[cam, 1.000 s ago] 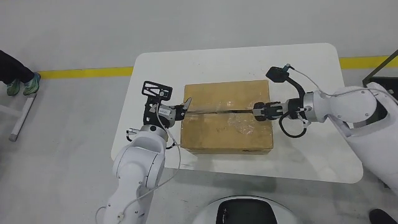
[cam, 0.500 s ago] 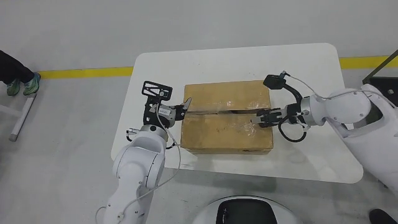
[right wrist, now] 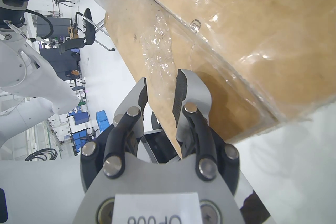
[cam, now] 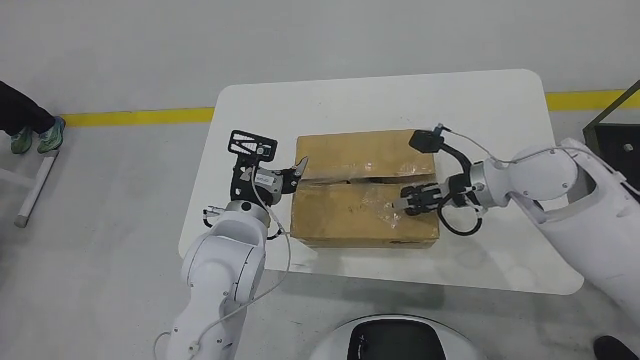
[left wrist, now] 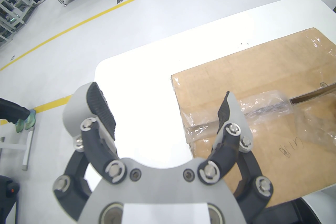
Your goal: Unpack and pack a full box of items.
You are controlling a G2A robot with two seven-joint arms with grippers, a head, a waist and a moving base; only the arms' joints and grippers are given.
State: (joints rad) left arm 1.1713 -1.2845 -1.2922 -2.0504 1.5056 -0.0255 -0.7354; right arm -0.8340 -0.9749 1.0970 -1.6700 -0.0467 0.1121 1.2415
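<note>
The cardboard box (cam: 350, 215) lies flat in the middle of the white table (cam: 380, 95), its long axis running across the robot's front from left arm to right arm, and its top seam (cam: 340, 179) follows that same line. It is plain brown with two top flaps. Crinkled clear tape (left wrist: 262, 104) covers the seam at the left end, and further along the flaps have parted into a dark slit. A handwritten mark (left wrist: 291, 147) sits on the near flap (cam: 345, 205). The left gripper (cam: 297, 173) (left wrist: 161, 93) is at the box's left end, level with the seam, fingers spread wide. One finger is over the taped end of the box and the other over bare table; whether it touches the cardboard I cannot tell. The right gripper (cam: 408, 201) (right wrist: 161, 79) is at the right part of the near flap, its fingers closing on the flap's cardboard edge and the loose tape film clinging to it.
</note>
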